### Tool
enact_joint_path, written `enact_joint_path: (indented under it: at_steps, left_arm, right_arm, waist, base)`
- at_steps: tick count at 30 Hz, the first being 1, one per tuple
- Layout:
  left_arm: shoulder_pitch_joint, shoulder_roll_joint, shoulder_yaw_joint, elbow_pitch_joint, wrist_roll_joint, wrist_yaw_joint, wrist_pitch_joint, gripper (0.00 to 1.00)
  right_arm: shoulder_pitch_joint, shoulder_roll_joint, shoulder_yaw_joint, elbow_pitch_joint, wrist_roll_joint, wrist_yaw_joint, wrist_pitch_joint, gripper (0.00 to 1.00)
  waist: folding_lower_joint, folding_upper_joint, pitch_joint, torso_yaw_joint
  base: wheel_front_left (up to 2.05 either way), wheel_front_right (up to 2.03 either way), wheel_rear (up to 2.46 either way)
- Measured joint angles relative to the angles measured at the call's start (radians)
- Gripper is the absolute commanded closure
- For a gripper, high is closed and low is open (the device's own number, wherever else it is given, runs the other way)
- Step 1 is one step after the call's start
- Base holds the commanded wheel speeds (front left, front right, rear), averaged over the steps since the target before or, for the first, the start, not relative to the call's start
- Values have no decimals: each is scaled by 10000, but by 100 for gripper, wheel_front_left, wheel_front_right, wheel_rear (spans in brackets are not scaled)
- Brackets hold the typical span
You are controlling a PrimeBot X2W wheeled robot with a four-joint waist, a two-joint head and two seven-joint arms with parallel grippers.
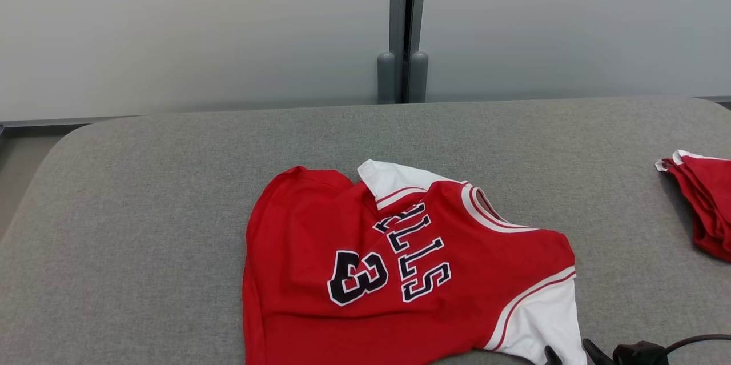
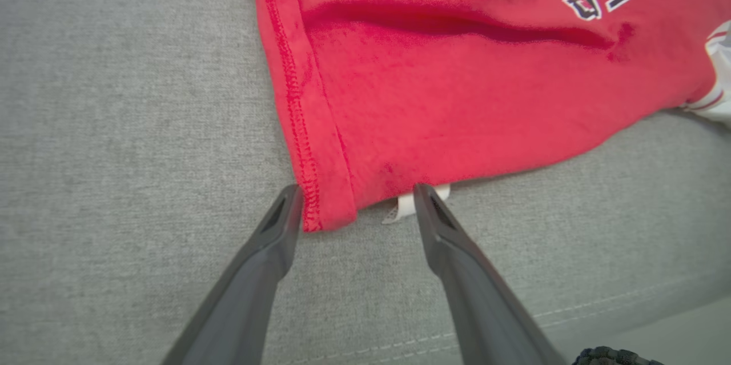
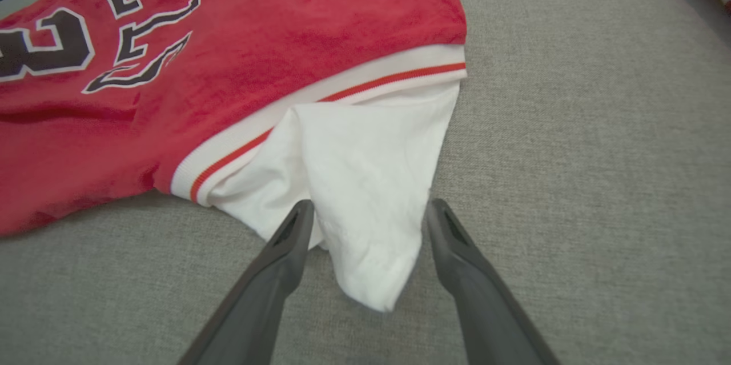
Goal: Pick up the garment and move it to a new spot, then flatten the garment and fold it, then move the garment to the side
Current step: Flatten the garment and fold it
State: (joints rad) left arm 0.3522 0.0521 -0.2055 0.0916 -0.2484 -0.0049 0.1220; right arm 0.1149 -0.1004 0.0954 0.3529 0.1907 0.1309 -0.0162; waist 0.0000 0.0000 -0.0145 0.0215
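Red shirt (image 1: 400, 273) lies rumpled on the grey table (image 1: 143, 193), at the middle of the table's near edge. My left gripper (image 2: 358, 200) hangs wide open over that edge, its fingers straddling the hem corner (image 2: 328, 205) and gripping nothing. My right gripper (image 3: 370, 213) is just as wide, with the white sleeve (image 3: 365, 182) between its fingers, unpinched. I judge this to be the grasp before lifting. I'd sink both lower to catch every layer, close them together, then raise evenly, clear of the folded pile (image 1: 705, 199) at the table's right end.
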Motion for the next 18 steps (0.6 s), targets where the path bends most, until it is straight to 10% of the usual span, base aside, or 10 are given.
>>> enact_joint_path:
  at_steps: [12,15,17,18]
  left_arm:
    - [-278,12,-79,157,-79,209,-194,0]
    - [-379,12,-96,234,-98,238,-272,35]
    - [-407,12,-100,244,-104,297,-263,51]
    - [-412,15,-98,232,-105,324,-253,51]
  right_arm:
    - [-514,48,48,339,157,0,376,0]
    - [-656,65,192,410,295,0,458,1]
    - [-700,59,272,439,408,0,508,47]
    - [-705,46,280,453,420,0,510,47]
  waist:
    - [0,0,638,42]
    - [0,0,709,56]
    - [0,0,723,76]
    - [0,0,721,89]
  base:
    - [0,0,0]
    - [0,0,0]
    - [0,0,0]
    - [0,0,0]
